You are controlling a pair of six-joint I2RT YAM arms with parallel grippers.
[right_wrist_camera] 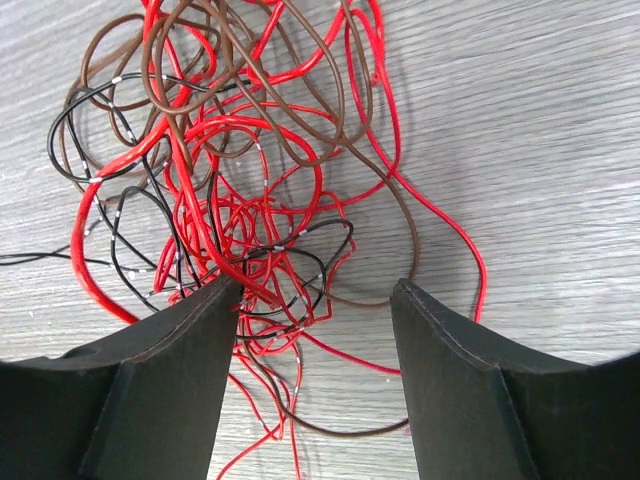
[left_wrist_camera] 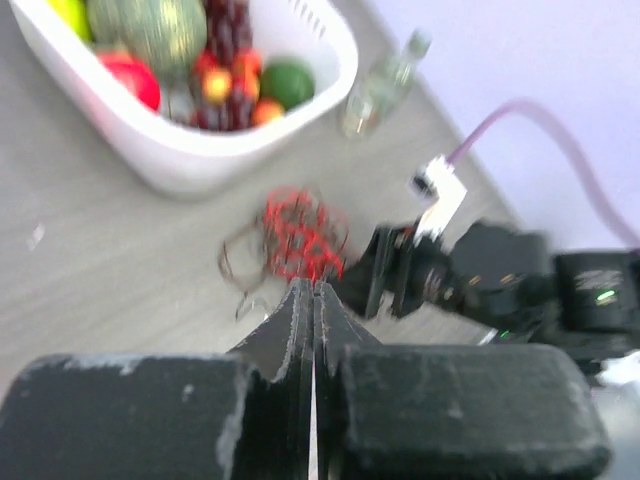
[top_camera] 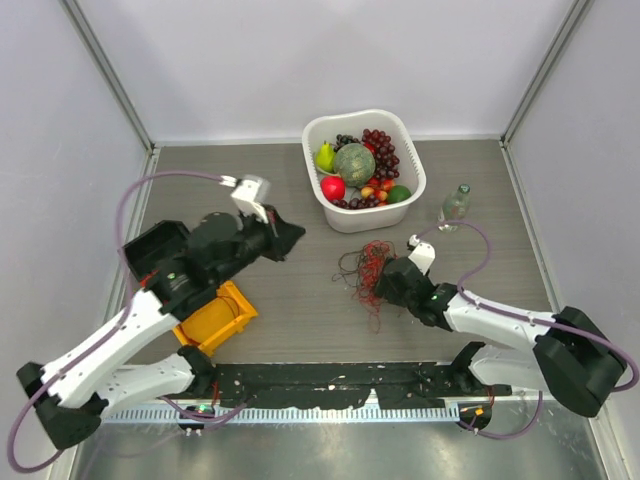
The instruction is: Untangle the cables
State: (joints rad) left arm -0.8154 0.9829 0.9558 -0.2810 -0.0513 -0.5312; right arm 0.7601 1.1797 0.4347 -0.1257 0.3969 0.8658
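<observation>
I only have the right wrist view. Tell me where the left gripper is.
Observer: The left gripper is left of the cables, apart from them.
Operator: Give me its jaw state.
Observer: Shut, with nothing between the fingers.
Operator: Name what's beyond the cables.
Observer: A white basket of fruit, with a bottle to its right.

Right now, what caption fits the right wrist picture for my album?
Open right gripper at a tangle of red, brown and black cables on the grey table.
</observation>
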